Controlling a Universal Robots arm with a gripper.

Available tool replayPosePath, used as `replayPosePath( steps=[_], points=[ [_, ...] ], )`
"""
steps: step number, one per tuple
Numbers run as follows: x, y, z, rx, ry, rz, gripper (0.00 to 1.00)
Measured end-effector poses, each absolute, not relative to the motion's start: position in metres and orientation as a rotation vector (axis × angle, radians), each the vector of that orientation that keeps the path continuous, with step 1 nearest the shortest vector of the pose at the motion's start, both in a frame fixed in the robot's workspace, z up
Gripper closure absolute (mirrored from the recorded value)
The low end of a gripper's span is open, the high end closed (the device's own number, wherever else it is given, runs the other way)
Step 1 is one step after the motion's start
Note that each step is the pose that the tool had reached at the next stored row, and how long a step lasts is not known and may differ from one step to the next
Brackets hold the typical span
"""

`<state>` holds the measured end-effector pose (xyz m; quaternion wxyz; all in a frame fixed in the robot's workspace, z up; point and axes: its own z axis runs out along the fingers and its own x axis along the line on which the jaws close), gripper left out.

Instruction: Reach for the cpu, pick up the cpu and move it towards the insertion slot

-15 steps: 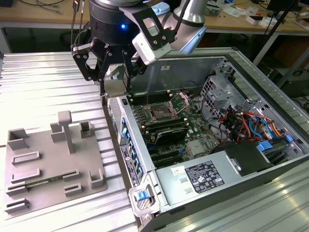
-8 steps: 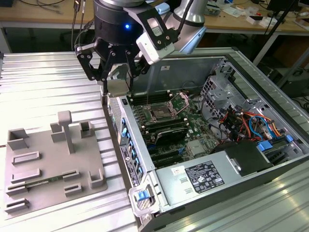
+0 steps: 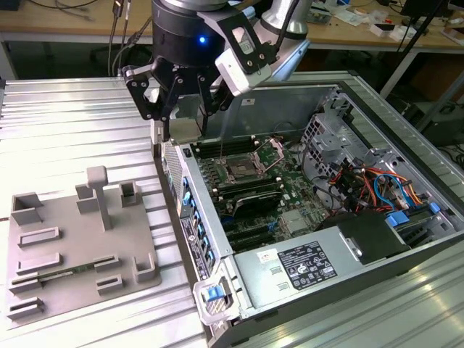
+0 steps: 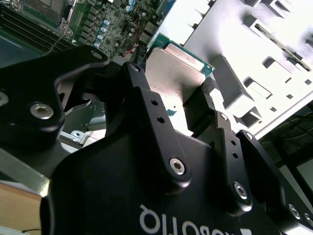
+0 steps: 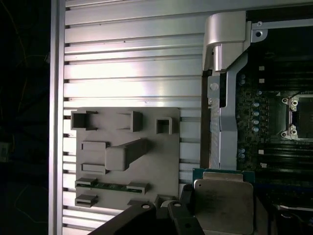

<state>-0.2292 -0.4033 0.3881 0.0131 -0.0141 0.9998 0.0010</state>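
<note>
The gripper (image 3: 180, 119) is clenched on the cpu (image 5: 223, 205), carried above the case edge (carry step), needing travel across to the insertion slot (image 3: 240, 172) and squaring up.

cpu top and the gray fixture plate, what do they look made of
The cpu, held in the gripper, looks like brushed, pale silvery metal on a green board edge: it shows dull glare. The gray fixture plate looks like matte moulded or printed plastic: even gray, no shine.
</note>
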Motion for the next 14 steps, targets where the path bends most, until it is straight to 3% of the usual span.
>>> replayPosePath(
  steps=[14],
  points=[
    [-0.2260,-0.4028,0.3875,-0.044,3.115,0.003,0.45]
  ],
)
